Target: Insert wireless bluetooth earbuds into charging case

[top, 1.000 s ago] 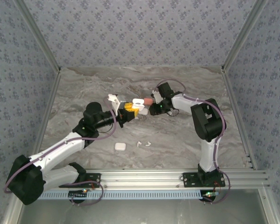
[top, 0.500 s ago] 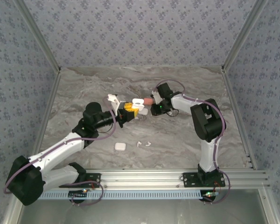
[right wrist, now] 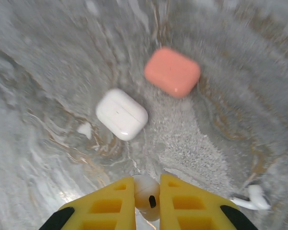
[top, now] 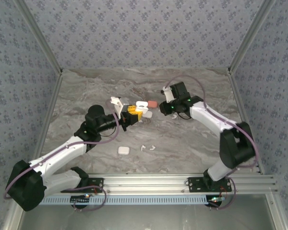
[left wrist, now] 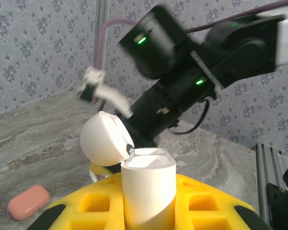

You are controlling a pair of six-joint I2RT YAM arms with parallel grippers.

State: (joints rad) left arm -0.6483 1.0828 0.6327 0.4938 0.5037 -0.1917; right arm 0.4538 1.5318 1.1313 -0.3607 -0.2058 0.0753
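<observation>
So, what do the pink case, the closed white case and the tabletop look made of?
Pink case: matte with no glare, probably silicone or soft-touch plastic. Closed white case: smooth with a slight sheen, likely hard plastic. Tabletop: grey veined marble look; cannot tell whether it is real stone or printed laminate.

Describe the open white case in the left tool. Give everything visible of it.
The open white case looks like smooth, glossy plastic: a rounded body with a domed lid swung back on its hinge, to the left in the left wrist view. It stands upright with its mouth facing up, and its inside is partly visible from this angle. The left tool is shut on its lower half, with the yellow fingers pressed against both sides. Nothing else visibly touches it.
</observation>
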